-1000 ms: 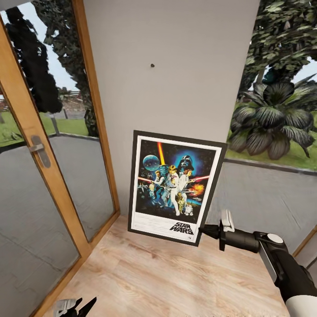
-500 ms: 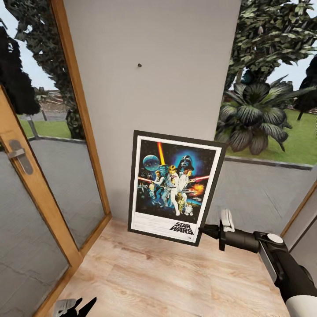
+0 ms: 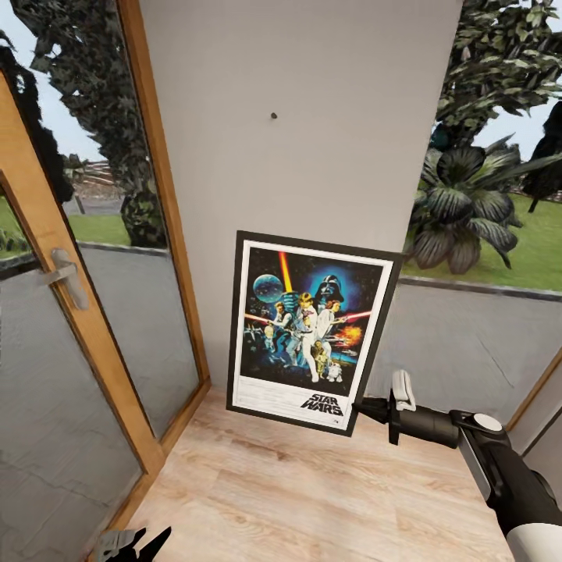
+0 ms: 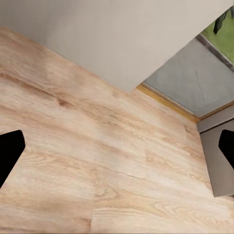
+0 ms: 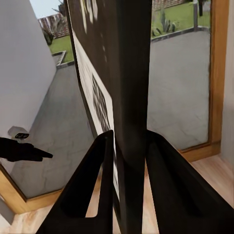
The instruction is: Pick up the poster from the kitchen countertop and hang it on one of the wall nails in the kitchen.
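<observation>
The Star Wars poster (image 3: pixel 312 332) hangs upright in the air before a grey wall panel, black frame and white border facing me. My right gripper (image 3: pixel 361 409) is shut on its lower right corner. In the right wrist view the dark frame edge (image 5: pixel 130 97) stands clamped between the two fingers (image 5: pixel 100 185). A small dark wall nail (image 3: pixel 273 116) sits high on the panel, well above the poster's top edge. My left gripper (image 3: pixel 131 542) hangs low over the wood floor, open and holding nothing; its fingertips (image 4: pixel 9 151) show wide apart. The kitchen countertop is out of view.
A wooden-framed glass door (image 3: pixel 74 312) with a metal handle (image 3: pixel 66 275) stands at the left. Glass panes with plants (image 3: pixel 468 203) outside flank the wall panel. Light wood floor (image 3: pixel 312 492) lies below.
The whole view swung left and then back right, so the camera turned. The poster and right gripper keep the same place in the picture. The left gripper stays low.
</observation>
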